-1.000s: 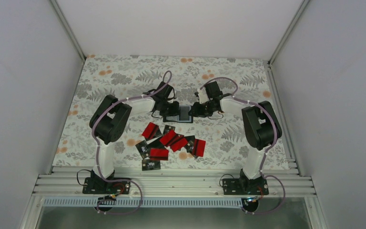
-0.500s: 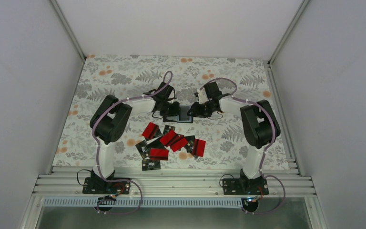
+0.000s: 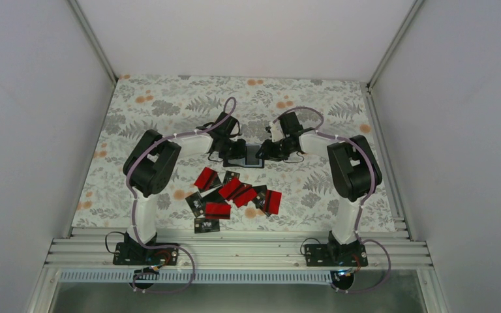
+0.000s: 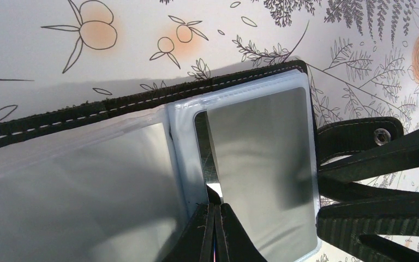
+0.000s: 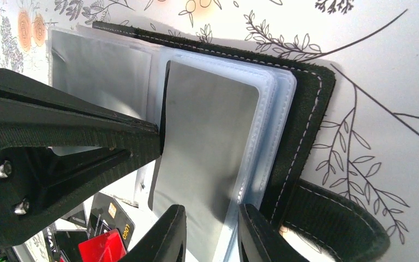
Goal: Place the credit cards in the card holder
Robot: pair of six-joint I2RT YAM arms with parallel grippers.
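The card holder (image 3: 253, 156) lies open at mid-table, its black cover (image 5: 305, 125) down and grey clear-plastic sleeves (image 4: 256, 158) up. My left gripper (image 4: 215, 210) is shut, pinching the inner edge of one sleeve by the fold and holding that sleeve (image 5: 207, 142) raised. My right gripper (image 5: 210, 232) faces it from the other side. Its jaws stand a little apart over the sleeves' outer edge and clamp nothing. In the top view both grippers, left (image 3: 238, 152) and right (image 3: 266, 150), meet at the holder. The credit cards (image 3: 235, 194), red and black, lie in a loose pile nearer the arms.
The holder's black strap (image 5: 333, 224) sticks out on the right gripper's side. A red card (image 5: 101, 243) and a black one (image 5: 109, 215) show just below the holder. White walls close the floral table (image 3: 169, 104) on three sides.
My right arm's elbow has swung slightly left. Both grippers stay at the holder, and the card pile has not moved.
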